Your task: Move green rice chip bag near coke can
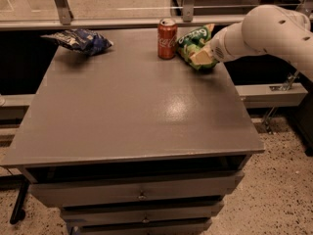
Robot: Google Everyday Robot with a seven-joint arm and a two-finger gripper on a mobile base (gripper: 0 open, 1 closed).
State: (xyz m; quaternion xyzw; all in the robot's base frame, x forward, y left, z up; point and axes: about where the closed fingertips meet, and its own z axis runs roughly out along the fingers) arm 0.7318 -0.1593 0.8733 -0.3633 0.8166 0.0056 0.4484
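The green rice chip bag (193, 45) lies at the far right of the grey tabletop, just right of the red coke can (167, 32), which stands upright; whether bag and can touch cannot be told. My gripper (204, 57) reaches in from the right at the end of the white arm (266, 32) and sits on the bag's right side, at or just above the tabletop.
A blue-and-white snack bag (80, 39) lies at the far left corner. The grey table (127, 111) has drawers below its front edge. A metal rail (122, 22) and glass panel run behind the table. Speckled floor lies to the right.
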